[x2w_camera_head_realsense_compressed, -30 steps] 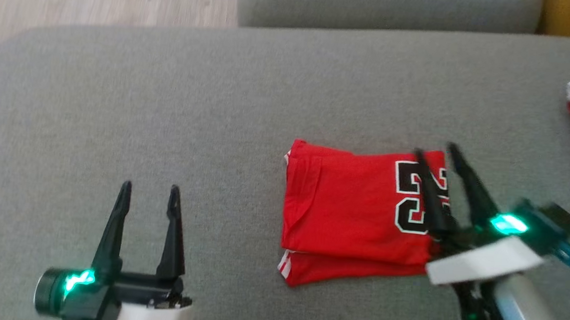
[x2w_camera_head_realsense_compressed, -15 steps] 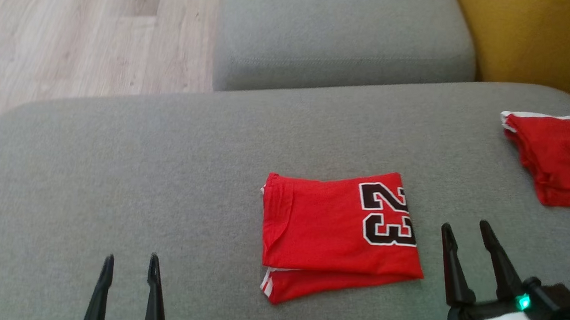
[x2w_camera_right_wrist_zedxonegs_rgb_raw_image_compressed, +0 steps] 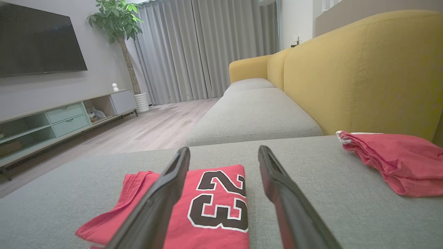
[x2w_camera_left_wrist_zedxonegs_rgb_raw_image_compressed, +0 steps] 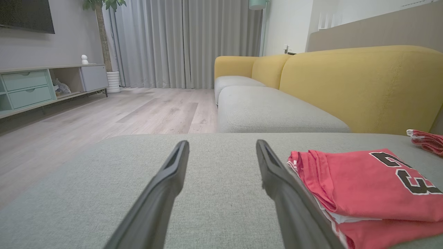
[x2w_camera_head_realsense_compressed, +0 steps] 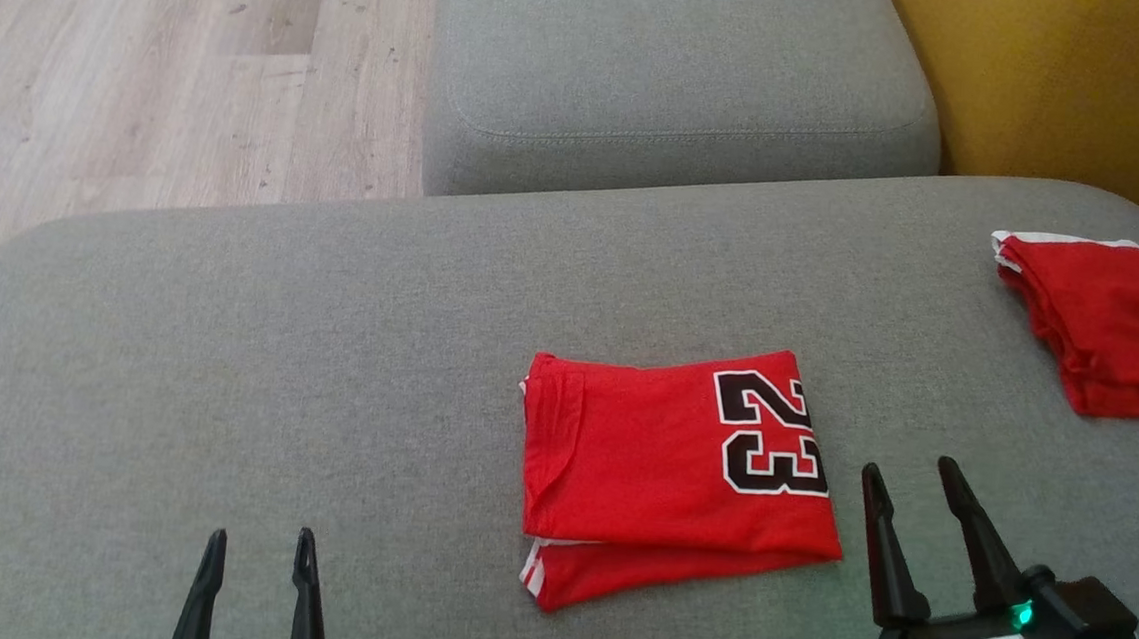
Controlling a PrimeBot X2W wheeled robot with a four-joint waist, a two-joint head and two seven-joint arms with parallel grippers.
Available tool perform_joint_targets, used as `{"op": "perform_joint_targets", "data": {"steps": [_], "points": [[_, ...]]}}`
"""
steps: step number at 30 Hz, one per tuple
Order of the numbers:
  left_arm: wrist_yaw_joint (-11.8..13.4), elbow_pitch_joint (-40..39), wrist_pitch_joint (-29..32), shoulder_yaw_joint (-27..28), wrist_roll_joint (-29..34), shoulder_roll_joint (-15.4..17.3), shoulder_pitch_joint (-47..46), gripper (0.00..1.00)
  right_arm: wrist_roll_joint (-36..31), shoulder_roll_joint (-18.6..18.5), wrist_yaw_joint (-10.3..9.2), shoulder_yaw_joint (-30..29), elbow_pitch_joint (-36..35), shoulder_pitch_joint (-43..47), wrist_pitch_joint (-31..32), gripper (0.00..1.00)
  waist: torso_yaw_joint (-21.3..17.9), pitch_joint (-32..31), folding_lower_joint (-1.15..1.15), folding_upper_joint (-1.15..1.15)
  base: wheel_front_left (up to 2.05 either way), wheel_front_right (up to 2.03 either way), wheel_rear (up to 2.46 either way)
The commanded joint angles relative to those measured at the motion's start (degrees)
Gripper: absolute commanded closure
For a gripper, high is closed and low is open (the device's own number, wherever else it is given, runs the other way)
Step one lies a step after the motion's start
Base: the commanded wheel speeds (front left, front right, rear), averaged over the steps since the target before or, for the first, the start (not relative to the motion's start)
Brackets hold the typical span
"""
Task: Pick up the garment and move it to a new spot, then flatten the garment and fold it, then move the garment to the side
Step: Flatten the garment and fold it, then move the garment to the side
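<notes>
The folded red shirt (x2w_camera_head_realsense_compressed: 679, 473) lies on the grey sofa (x2w_camera_head_realsense_compressed: 228, 336). The left fingers (x2w_camera_head_realsense_compressed: 303, 587) and right fingers (x2w_camera_head_realsense_compressed: 886, 557) stand apart, holding nothing.

Grey sofa seat (x2w_camera_head_realsense_compressed: 228, 336); yellow backrest (x2w_camera_head_realsense_compressed: 1067, 84); pale wood floor (x2w_camera_head_realsense_compressed: 127, 58); grey curtains (x2w_camera_right_wrist_zedxonegs_rgb_raw_image_compressed: 207, 45); potted plant (x2w_camera_right_wrist_zedxonegs_rgb_raw_image_compressed: 116, 20); wall television (x2w_camera_right_wrist_zedxonegs_rgb_raw_image_compressed: 38, 38); low media cabinet (x2w_camera_right_wrist_zedxonegs_rgb_raw_image_compressed: 62, 116), small white figurine (x2w_camera_right_wrist_zedxonegs_rgb_raw_image_compressed: 114, 86) on top.

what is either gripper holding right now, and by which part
Nothing is held: the left gripper and right gripper are open and empty; the folded jersey lies free.
</notes>
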Motion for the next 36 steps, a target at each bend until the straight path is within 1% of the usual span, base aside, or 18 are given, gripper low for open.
{"op": "perform_joint_targets", "data": {"steps": [1,16,27,28,32,35,36], "points": [[0.2,-1.8,-0.3,2.2,-0.3,-0.4,-2.1,0.0,-0.3,-0.3,-0.05,1.3,-1.6,-1.4,-0.6,0.0,0.0,0.1,0.01,0.0,0.0,0.0,0.0],[0.9,-2.6,-0.3,2.3,-1.2,-0.4,-2.3,0.0,-0.3,-0.4,-0.05,1.8,-0.9,-2.0,-0.6,0.0,-0.2,0.5,0.01,0.0,0.0,0.0,0.0],[1.6,-3.0,-0.3,1.8,-1.5,-0.4,-3.3,0.0,0.5,0.0,-0.05,0.7,-0.5,-2.3,-0.6,0.0,-0.1,1.7,0.01,0.0,0.0,0.0,0.0],[1.4,-3.1,-0.3,1.6,-1.9,-0.4,-3.4,0.0,0.6,0.1,-0.05,0.4,-0.4,-2.2,-0.6,0.0,0.0,1.9,0.01,0.0,0.0,0.0,0.0],[-0.4,-3.9,-0.3,0.9,-3.8,-0.4,-3.9,0.0,1.0,0.5,-0.05,-0.9,1.3,-3.5,-0.6,0.0,0.1,3.3,0.01,0.0,0.0,0.0,0.0],[-1.6,-4.9,-0.3,0.2,-3.3,-0.4,-4.7,0.0,1.0,-0.1,-0.05,-1.0,3.1,-5.6,-0.6,0.0,0.4,4.3,0.01,0.0,0.0,0.0,0.0],[-1.5,-5.1,-0.3,0.0,-2.9,-0.4,-4.9,0.0,1.1,-0.4,-0.05,-0.9,3.8,-6.4,-0.6,0.0,0.6,4.5,0.01,0.0,0.0,0.0,0.0]]}}
